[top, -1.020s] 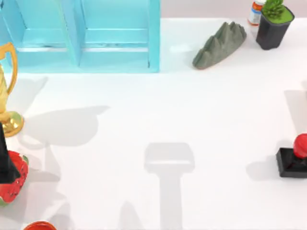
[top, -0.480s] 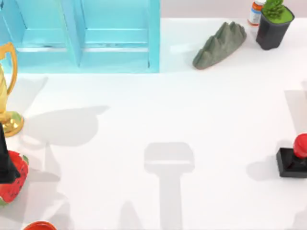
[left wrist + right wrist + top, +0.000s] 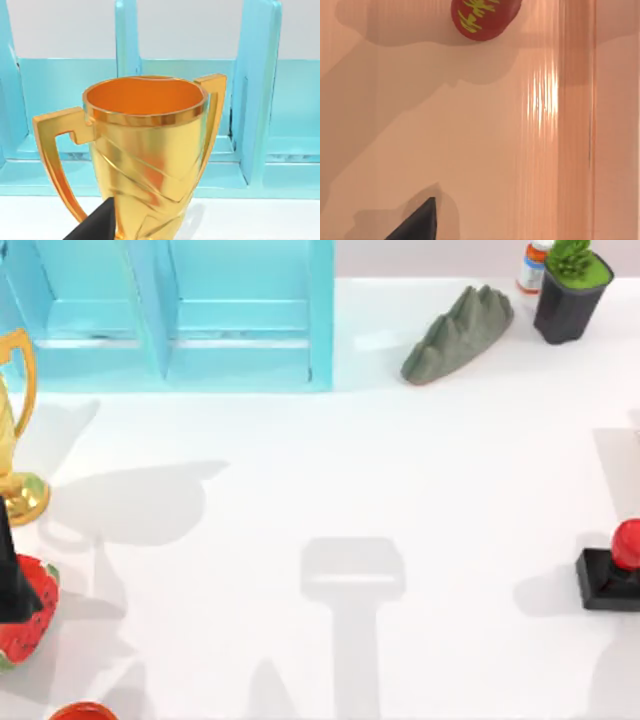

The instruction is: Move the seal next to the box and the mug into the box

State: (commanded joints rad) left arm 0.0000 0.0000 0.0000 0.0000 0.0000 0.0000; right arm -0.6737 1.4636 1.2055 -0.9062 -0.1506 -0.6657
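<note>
- The seal stands at the worktop's right edge, where it stood a second ago; its red knob does not show in the right wrist view.
- The dark left arm at the left edge has stayed in place over the watermelon-patterned object.
- Left wrist view faces the gold trophy before the blue box.
- Whether either claw is spread or pressed together, I cannot tell.

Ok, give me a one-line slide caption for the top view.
White table from above: turquoise box at the back left, the seal at the right edge, gold trophy on the left, grey rock and potted plant behind.
</note>
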